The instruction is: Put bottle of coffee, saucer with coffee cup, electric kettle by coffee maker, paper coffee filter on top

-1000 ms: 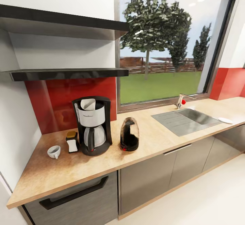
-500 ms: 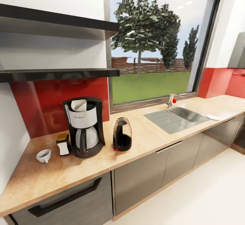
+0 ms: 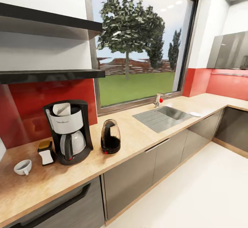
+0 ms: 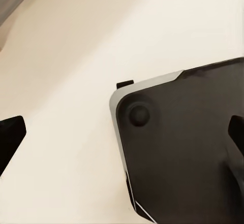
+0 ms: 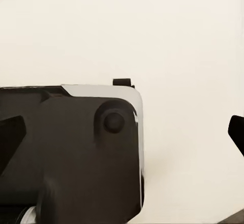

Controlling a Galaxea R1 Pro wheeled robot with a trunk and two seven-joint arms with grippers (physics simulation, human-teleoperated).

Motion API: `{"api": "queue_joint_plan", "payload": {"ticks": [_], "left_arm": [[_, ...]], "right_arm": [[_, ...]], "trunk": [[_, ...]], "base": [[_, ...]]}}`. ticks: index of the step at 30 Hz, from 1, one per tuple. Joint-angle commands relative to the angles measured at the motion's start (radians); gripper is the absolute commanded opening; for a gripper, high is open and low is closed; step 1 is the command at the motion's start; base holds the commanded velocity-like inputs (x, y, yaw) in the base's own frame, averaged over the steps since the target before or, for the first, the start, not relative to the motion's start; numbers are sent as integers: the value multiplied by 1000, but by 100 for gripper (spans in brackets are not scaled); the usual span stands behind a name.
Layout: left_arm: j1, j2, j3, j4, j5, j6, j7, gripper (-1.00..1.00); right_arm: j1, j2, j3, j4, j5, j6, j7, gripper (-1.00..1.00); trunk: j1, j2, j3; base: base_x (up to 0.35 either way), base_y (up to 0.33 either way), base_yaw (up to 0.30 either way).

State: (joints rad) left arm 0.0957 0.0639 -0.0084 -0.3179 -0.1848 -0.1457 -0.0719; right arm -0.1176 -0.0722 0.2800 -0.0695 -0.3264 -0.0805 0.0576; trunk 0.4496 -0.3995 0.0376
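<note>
Wood-toned countertop [image 3: 144,136] runs from the near left corner to the far right, carrying the station at its near end. Cup [image 3: 23,167] sits by itself, no saucer under it; beside it stand the coffee bottle [image 3: 45,151], the coffee maker [image 3: 69,131] with a paper filter [image 3: 62,109] on top, and the kettle [image 3: 110,137]. Bare counter lies between cup and front edge. Farther along, past the sink [image 3: 162,116], a white saucer [image 3: 195,114] lies, likely the remaining item. Both wrist views show wide-parted fingertips [image 4: 10,137] [image 5: 237,130] holding nothing, above pale floor.
</note>
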Motion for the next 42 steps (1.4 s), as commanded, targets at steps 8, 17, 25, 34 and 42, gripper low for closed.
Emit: {"api": "queue_joint_plan", "payload": {"ticks": [8, 17, 25, 34, 42], "left_arm": [[2, -7, -24, 28, -86, 64, 14, 100], [2, -23, -13, 40, -165, 133, 190, 100], [2, -26, -13, 40, -166, 132, 196, 100], [2, -30, -13, 39, -167, 130, 196, 100], [2, -54, -17, 38, -170, 131, 195, 100]], "right_arm": [[-1, -4, -35, 3, -49, -4, 2, 100], [-1, -6, -35, 5, -145, -4, 2, 100], [-1, -5, -35, 4, -147, -3, 2, 100], [-1, 3, -28, 0, -145, -5, 3, 100], [-1, 16, -29, -2, -145, -5, 4, 100]], "trunk": [[0, 0, 0], [0, 0, 0], [0, 0, 0], [0, 0, 0], [0, 0, 0]], "base": [[36, 0, -273], [171, -126, -275], [277, -144, -256], [241, -185, -34], [159, -244, 0]]}}
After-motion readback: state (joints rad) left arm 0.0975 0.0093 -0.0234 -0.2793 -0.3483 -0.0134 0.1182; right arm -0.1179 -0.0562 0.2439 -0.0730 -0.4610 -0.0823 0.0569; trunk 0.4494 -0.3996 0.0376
